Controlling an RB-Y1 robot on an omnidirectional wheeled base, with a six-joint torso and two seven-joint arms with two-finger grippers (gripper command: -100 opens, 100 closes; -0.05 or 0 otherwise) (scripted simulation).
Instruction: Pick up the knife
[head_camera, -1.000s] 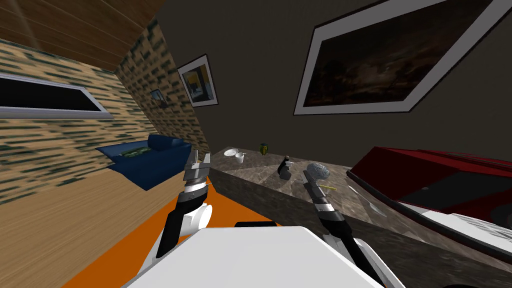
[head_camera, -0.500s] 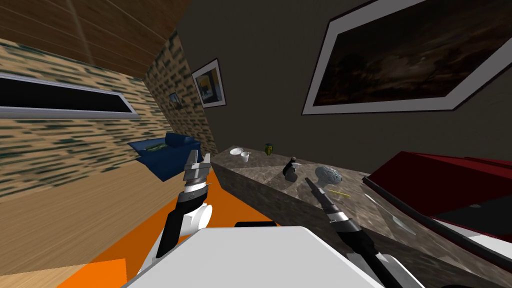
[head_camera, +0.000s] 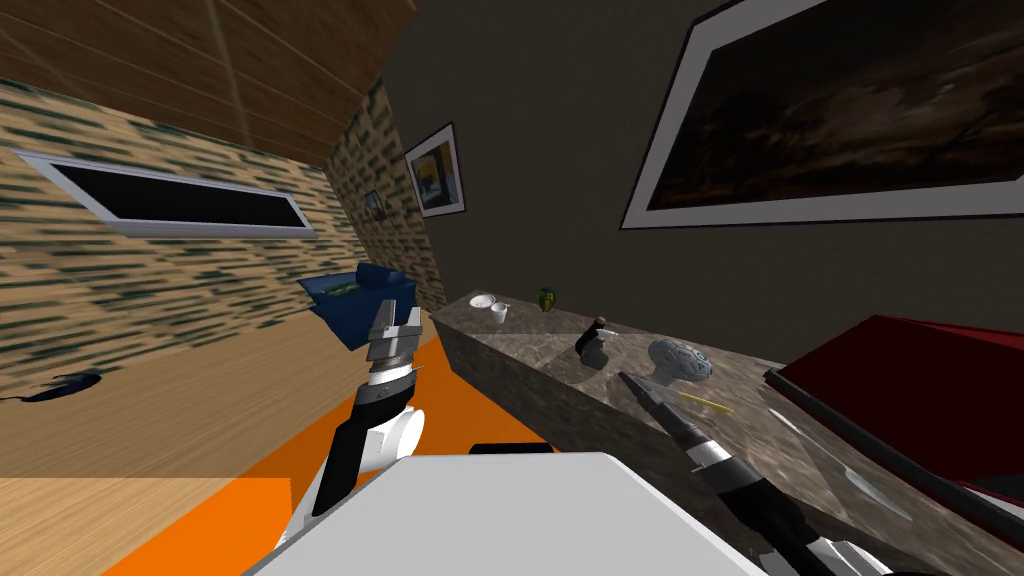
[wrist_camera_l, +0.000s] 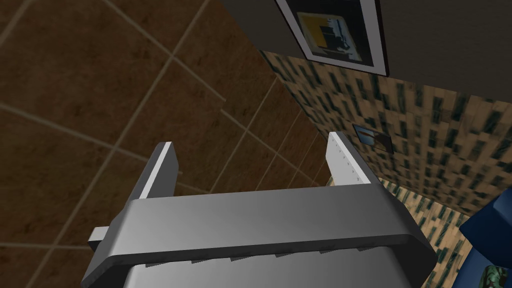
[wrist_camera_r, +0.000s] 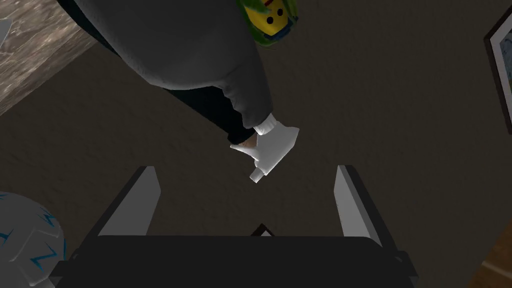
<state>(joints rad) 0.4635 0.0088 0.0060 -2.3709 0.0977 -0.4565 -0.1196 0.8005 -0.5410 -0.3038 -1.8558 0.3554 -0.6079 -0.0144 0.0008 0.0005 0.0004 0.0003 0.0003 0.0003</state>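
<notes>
"Knife (head_camera: 868, 487), where?"
"Flat on the marbled worktop (head_camera: 540, 345), out on the robot's right, just beside the red furniture (head_camera: 930, 380). Thin and pale. Can't tell handle from blade."
"Right gripper (head_camera: 628, 380)?"
"Over the worktop, between the dark spray bottle (head_camera: 592, 343) and the grey ball (head_camera: 680, 360). Well apart from the knife, with a yellow stick (head_camera: 706, 402) lying between them. Right wrist view: fingers spread wide, released, the bottle's white nozzle ahead of them, the ball with its blue zigzags off to one side."
"Left gripper (head_camera: 396, 325)?"
"Raised beside the worktop's end, above the orange floor (head_camera: 460, 410). Released as well, fingers apart in the left wrist view."
"Other stuff on the worktop?"
"White bowl (head_camera: 483, 301) and white cup (head_camera: 499, 313) just beside each other at the far end. Green-and-yellow thing (head_camera: 546, 298) near them, by the dark wall."
</notes>
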